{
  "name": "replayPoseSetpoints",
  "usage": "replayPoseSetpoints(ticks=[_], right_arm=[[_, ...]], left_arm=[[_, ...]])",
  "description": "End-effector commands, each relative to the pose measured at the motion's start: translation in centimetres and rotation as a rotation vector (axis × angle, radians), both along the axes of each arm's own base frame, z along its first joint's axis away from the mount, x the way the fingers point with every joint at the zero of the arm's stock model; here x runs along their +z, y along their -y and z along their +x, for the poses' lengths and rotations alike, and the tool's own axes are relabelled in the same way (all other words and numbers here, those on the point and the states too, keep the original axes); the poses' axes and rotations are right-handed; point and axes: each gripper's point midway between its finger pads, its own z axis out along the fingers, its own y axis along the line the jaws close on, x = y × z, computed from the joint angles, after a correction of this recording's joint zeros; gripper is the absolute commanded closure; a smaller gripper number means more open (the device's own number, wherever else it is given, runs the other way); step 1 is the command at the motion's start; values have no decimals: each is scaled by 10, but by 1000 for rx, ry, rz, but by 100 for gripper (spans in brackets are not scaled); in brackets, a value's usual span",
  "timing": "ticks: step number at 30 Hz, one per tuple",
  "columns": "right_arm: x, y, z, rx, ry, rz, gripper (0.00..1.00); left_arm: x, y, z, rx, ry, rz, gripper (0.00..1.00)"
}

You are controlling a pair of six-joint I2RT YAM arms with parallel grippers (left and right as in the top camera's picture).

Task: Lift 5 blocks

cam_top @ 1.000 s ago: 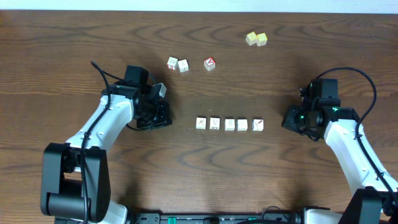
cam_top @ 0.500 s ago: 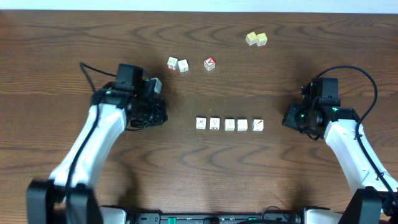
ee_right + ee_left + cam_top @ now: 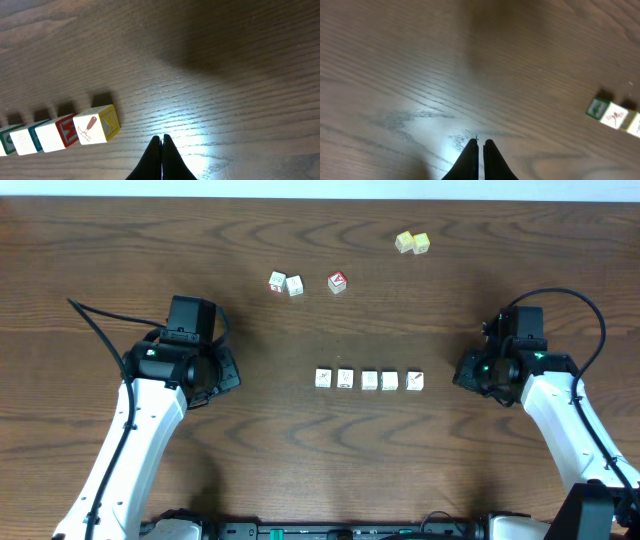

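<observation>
**Row of 5 lies btwn the claws, R side closer**

The blocks (image 3: 369,380) sit in one straight row mid-bench (image 3: 300,470). The row's long axis runs left-right, roughly in line w/ both arms. Left claw (image 3: 481,145) is clenched on nothing, well apart from the row's left end. Right claw (image 3: 161,139) is also clenched and empty, near the right-end block. Judgement: right arm is nearer, and a lift of all 5 prob. means pressing in along that axis from both ends.

Lab-style test bench, dark wood-grain table (image 3: 330,460), two white robot arms (image 3: 135,430)
</observation>
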Motion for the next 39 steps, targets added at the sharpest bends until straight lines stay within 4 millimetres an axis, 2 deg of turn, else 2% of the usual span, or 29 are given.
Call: replayPoseSetpoints(ticks=[1,7,13,16,20,21,23,25,27,31,36,39], right_arm=[[2,-2,2,9,4,6,99],[2,-2,2,9,4,7,99],[1,-2,0,9,-4,6,99],[0,-2,-3,10,-15,7,99],[1,-6,-3,16,-14,27,99],[1,-8,-2,19,-12,36,94],[2,-9,-1,21,-8,43,93],[1,-9,-2,21,-12,43,99],[-1,-11,-2,26,-9,53,99],[-5,-15,0,41,12,56,99],[-8,-36,2,146,28,105,99],[-12,-40,1,170,9,116,99]], left_arm=[[0,-12,-1,75,4,46,93],[0,-4,-2,57,-6,6,93],[7,31,11,-144,55,-141,93],[6,38,17,-183,68,-171,93],[-7,43,22,-188,37,-191,93],[-12,49,25,-207,27,-219,93],[-18,64,28,-267,15,-296,93],[-22,87,29,-365,10,-412,93],[-26,100,32,-426,10,-488,93],[-43,102,33,-438,-28,-494,93],[-64,105,28,-430,-104,-504,93],[-71,111,24,-459,-124,-501,93]])
